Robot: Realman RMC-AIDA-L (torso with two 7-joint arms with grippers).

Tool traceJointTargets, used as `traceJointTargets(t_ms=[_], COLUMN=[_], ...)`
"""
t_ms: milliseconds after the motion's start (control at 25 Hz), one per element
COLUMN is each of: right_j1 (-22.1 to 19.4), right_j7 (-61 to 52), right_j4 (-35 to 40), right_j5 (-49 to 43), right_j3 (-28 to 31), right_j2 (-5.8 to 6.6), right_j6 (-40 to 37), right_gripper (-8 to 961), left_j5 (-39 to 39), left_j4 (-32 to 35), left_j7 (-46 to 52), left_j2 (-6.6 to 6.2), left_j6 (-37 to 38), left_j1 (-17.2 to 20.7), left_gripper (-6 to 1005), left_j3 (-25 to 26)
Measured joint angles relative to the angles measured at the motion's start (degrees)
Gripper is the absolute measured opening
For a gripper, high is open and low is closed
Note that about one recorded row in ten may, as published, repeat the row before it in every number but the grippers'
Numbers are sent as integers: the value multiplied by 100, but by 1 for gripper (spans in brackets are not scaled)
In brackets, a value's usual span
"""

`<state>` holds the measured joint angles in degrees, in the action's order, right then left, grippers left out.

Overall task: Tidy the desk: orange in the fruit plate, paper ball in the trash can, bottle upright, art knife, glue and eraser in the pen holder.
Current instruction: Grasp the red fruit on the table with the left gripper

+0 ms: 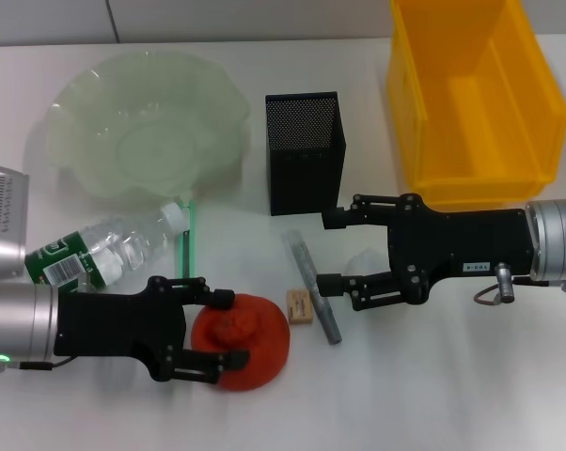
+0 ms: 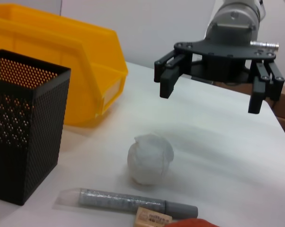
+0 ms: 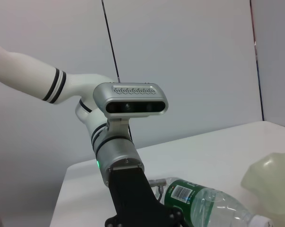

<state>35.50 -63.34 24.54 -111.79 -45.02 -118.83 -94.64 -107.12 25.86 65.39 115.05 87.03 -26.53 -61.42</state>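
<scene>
Red-orange and lumpy, the orange [image 1: 243, 349] is sitting on the white table [image 1: 433, 395] near the front edge, left of centre. The left gripper [image 1: 225, 329] is reaching in from the left with its two black fingers spread around the fruit, one at its far side and one at its near side; whether the pads are pressing it cannot be told. Just right of the orange, the tan eraser [image 1: 301, 307] is lying flat, and touching or almost touching the eraser's right side a grey pen-shaped stick with a clear cap [image 1: 312, 272] is lying slanted near to far. The paper ball [image 2: 150, 158] is resting a little beyond that stick. Over it, the right gripper [image 1: 333, 251] is hanging above the table with its jaws wide apart and nothing between them.

Behind the stick, the black mesh pen holder [image 1: 305, 150] is standing upright. The yellow trash can [image 1: 471, 94] is occupying the far right corner. On the left, the bottle [image 1: 104, 250] is lying on its side, its white cap pointing toward the middle, just beyond the left arm. Farther back, the pale-green fruit plate [image 1: 147, 132] is sitting on the table, and a thin green stick [image 1: 186, 240] is lying between its near rim and the left gripper.
</scene>
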Motion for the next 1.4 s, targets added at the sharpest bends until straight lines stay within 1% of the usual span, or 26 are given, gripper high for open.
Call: traceJointTargets(t_ms=[480, 920, 1040, 1160, 1320, 1400], right_j1=[1, 1, 1, 10, 23, 28], right_j7=[-4, -4, -10, -13, -13, -13], right_j4=[7, 7, 6, 7, 6, 6], right_j5=[0, 0, 0, 0, 0, 0], right_j3=[-30, -51, -51, -51, -46, -38], right_j2=[0, 0, 0, 0, 0, 3], right_j6=[0, -2, -2, -2, -2, -2], right_gripper=[837, 838, 838, 837, 832, 830], left_j5=[-97, -99, -139, -422, -563, -604], left_j4=[3, 7, 7, 15, 15, 17], left_j7=[0, 0, -3, 2, 39, 62], left_j2=[34, 35, 36, 51, 62, 73], left_j6=[-59, -87, -134, -152, -169, -191], left_j1=[-49, -76, -118, -255, -324, -352], left_gripper=[789, 776, 773, 770, 765, 656], left_j3=[1, -7, -20, -15, 2, 19])
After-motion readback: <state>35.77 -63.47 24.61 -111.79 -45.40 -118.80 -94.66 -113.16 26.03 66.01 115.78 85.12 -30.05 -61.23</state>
